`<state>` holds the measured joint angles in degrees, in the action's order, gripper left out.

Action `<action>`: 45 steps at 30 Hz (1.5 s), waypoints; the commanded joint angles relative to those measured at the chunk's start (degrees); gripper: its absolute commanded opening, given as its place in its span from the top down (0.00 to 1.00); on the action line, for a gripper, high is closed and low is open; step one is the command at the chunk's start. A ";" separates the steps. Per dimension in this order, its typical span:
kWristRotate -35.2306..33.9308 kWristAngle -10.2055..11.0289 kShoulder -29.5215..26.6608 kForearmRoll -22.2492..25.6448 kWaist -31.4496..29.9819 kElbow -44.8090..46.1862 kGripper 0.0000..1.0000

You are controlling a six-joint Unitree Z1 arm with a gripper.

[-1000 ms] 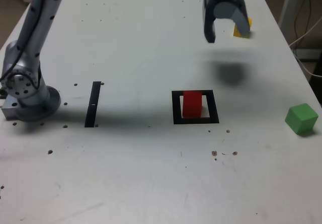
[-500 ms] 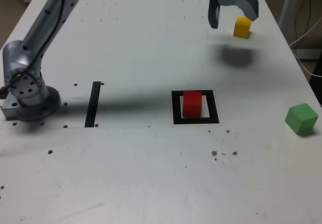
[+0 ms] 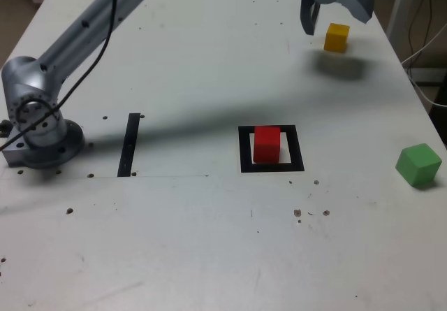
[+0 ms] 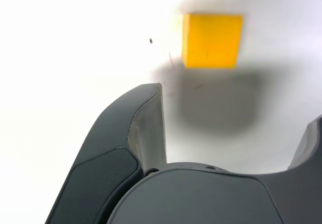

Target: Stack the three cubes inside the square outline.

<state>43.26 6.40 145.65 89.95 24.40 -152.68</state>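
Arm reaches from its round metal base (image 3: 42,140) at the exterior view's left, long grey link slanting up and across to the far edge of the surface (image 3: 195,241). Claw (image 3: 335,7) hangs above the far right corner, jaws spread wide, nothing between them; wrist view shows one dark curved finger (image 4: 146,128) with a pale inner pad. Yellow cube (image 3: 336,37) sits on the surface just beside the claw, apart from it, matte faces, sharp edges; soft shadow close by. Landmark: square outline (image 3: 272,165), thick black border, pale centre, flat on the surface. Red cube (image 3: 266,144) stands inside it, matte. Yellow cube lies well beyond the outline, far side and to the exterior view's right. Green cube (image 3: 418,164) rests right of the outline, near the surface edge. Thin black strip (image 3: 128,144) lies left of the outline. Surface pale, smooth, speckled with small dark marks.
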 commanded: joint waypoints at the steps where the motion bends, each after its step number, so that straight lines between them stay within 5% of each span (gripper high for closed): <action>1: 0.44 -0.10 1.56 0.59 0.57 -2.00 0.01; 22: -0.15 -0.86 8.28 -0.33 2.09 -9.86 0.10; 30: -0.56 -0.03 9.09 -0.47 1.45 -10.64 0.28; 39: -0.64 0.98 9.55 -0.38 1.26 -11.73 0.59; 45: -0.64 1.04 9.56 -0.19 1.26 -11.77 0.67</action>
<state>42.72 7.34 154.94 89.38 25.80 -162.70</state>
